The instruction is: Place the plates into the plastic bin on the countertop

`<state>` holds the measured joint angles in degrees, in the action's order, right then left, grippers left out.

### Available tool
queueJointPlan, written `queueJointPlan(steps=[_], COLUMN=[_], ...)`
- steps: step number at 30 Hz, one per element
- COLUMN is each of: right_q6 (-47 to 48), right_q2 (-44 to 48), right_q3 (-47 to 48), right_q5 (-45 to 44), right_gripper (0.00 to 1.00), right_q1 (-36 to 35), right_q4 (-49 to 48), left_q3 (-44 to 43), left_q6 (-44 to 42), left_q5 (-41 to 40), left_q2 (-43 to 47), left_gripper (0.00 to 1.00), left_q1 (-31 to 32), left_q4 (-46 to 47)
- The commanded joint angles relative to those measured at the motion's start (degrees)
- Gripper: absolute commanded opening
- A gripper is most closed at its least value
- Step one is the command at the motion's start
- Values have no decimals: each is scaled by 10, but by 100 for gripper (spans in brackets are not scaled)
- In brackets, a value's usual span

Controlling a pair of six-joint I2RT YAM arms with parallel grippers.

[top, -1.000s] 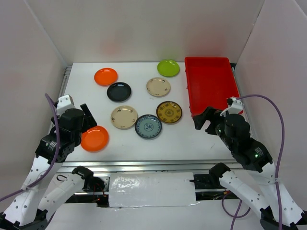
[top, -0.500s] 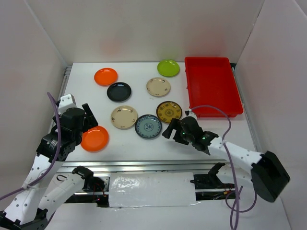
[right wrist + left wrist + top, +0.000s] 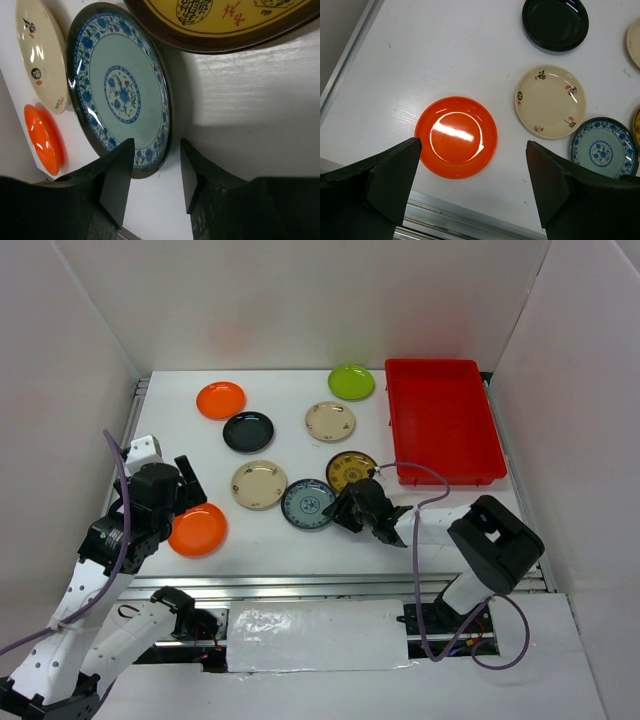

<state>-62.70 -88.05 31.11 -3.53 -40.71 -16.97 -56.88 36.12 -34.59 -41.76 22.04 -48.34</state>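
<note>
We see the right gripper [image 3: 154, 150] half narrowed, one finger on either side of the rim of the blue patterned plate [image 3: 120, 90], not yet pinching it. The left gripper [image 3: 472, 145] hangs wide apart over an orange plate [image 3: 456, 137]. Both plates lie on the countertop [image 3: 290, 545], outside the red bin [image 3: 440, 420].

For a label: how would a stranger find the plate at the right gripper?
Start at the red bin. Beside its near left corner lies a brown-gold plate; next to that, nearer and leftward, is the only blue-patterned plate.
</note>
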Motion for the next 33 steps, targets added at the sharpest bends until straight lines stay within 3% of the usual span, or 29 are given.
queueJointPlan(steps=[1, 6, 8, 15, 19, 23, 24, 27, 30, 33], right_q6=[-24, -38, -44, -68, -45, 12, 34, 62, 84, 98], right_q2=[-33, -43, -28, 151, 297, 324, 316, 244, 138, 41], right_q3=[18, 20, 18, 30, 48, 133, 150, 200, 264, 327], right_q5=[-3, -4, -13, -93, -126, -112, -77, -3, 52, 88], right_gripper=[48, 18, 1, 0, 0, 0, 0, 0, 0, 0], right_q1=[2, -1, -9, -71, -52, 75, 161, 324, 423, 468], right_q4=[-30, -29, -24, 124, 199, 304, 315, 309, 299, 273], left_q3=[1, 1, 1, 1, 1, 0, 0, 2, 5, 5], left_q6=[-11, -12, -12, -7, -9, -7, -7, -9, -14, -15], left_q5=[1, 1, 1, -5, 1, 1, 0, 2, 11, 16], left_q2=[2, 1, 3, 9, 6, 1, 3, 8, 9, 4], left_gripper=[99, 99, 99, 99, 99, 99, 99, 99, 99, 99], left_q1=[-2, -2, -2, -2, -2, -2, -2, -2, -2, -2], left_q4=[20, 20, 20, 18, 19, 18, 18, 21, 26, 29])
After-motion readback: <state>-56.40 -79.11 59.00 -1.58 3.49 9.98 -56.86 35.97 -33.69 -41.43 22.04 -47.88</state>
